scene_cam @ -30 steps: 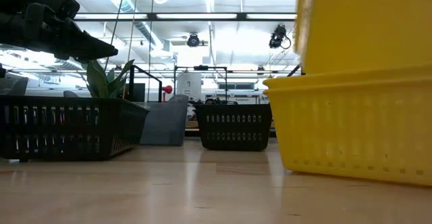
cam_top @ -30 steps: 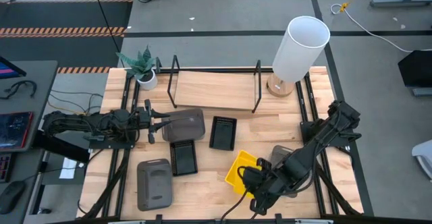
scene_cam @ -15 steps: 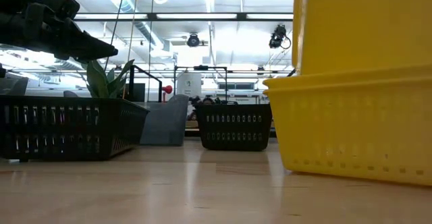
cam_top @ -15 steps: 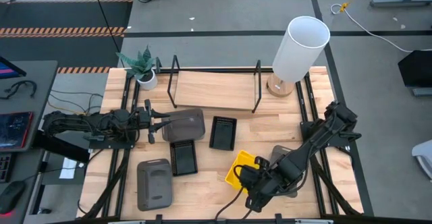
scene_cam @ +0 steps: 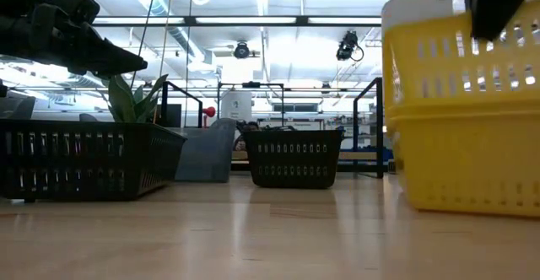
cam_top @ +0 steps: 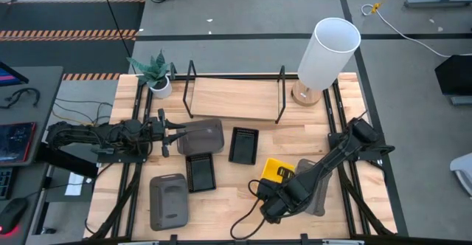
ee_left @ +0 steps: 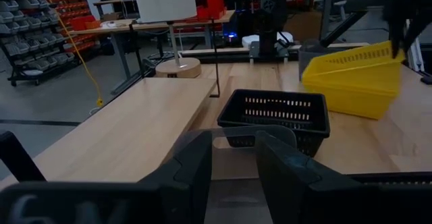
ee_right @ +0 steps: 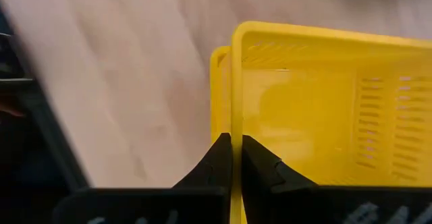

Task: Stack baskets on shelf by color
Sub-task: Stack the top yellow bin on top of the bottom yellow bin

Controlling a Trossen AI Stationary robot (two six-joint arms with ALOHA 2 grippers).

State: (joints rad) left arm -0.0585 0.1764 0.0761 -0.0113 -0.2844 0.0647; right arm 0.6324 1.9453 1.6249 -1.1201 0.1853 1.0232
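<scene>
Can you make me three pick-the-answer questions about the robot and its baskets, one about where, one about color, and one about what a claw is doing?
1. Where is the shelf?
A. at the table's far edge, between the plant and the lamp
B. under the right arm
C. on the floor

2. What color is the basket that the right gripper holds?
A. black
B. yellow
C. grey

3. What is the left gripper doing?
A. gripping the lamp
B. pinching a yellow rim
C. sitting at a dark grey basket

Answers: 1 A, the high view shows it there. 2 B, the right wrist view shows the fingers shut on a yellow rim. 3 C, its fingers hover beside that basket's edge.
</scene>
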